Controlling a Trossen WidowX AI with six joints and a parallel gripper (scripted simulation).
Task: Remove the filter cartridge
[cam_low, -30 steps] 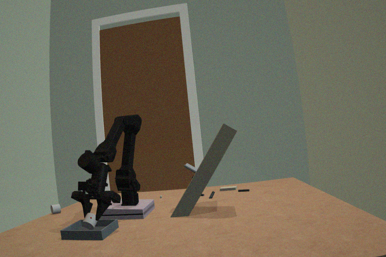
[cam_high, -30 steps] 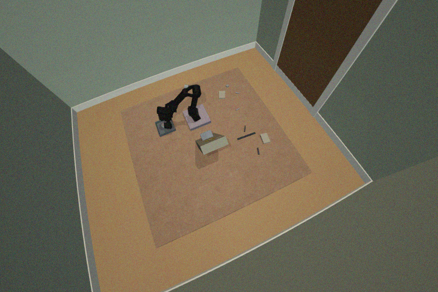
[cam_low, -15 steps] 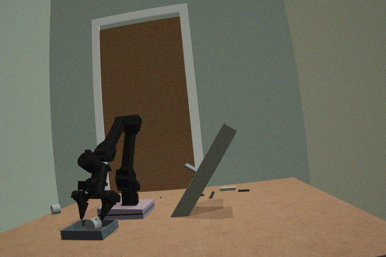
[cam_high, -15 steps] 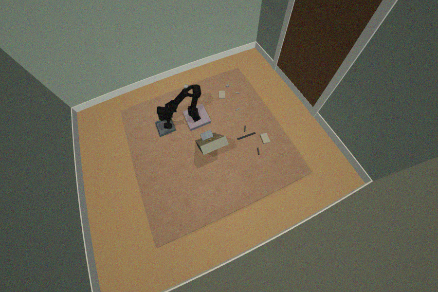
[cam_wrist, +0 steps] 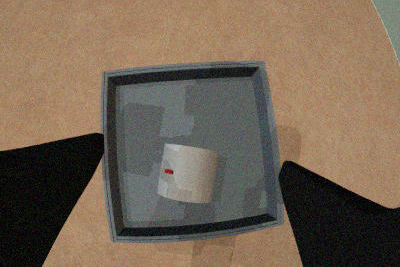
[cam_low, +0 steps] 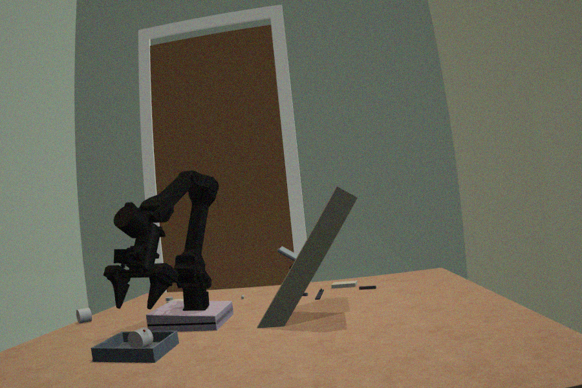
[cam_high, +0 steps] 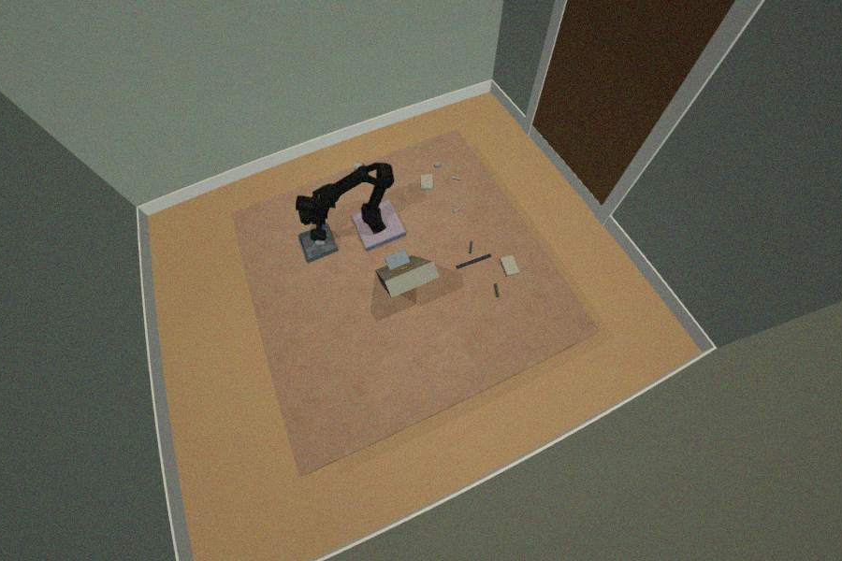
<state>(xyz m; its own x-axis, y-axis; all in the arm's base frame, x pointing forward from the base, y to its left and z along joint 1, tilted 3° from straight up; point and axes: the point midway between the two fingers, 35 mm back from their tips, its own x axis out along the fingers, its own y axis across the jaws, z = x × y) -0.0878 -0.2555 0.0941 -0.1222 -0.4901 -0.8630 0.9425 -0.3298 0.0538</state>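
The white round cartridge (cam_high: 319, 242) (cam_low: 140, 337) (cam_wrist: 190, 173) lies on its side inside the blue-grey tray (cam_high: 323, 256) (cam_low: 122, 355) (cam_wrist: 267, 117), towards the lower side of the tray in the wrist view. A small red mark shows on its curved side; its slots are not visible. My gripper (cam_low: 134, 307) (cam_wrist: 193, 158) is wide open and empty, above the tray and apart from the cartridge. The slanted service panel (cam_high: 413, 278) (cam_low: 308, 260) stands away from the tray; its face and opening are mostly hidden in these views.
The arm's pinkish base slab (cam_high: 396, 231) (cam_low: 182, 321) is close to the tray. A small blue-grey plate (cam_high: 397, 259) (cam_low: 287, 253) juts from the panel. Another white cylinder (cam_low: 84, 315) stands apart. Pale blocks (cam_high: 426, 181) (cam_high: 509, 266) and dark bars (cam_high: 472, 261) (cam_high: 496, 290) lie farther off.
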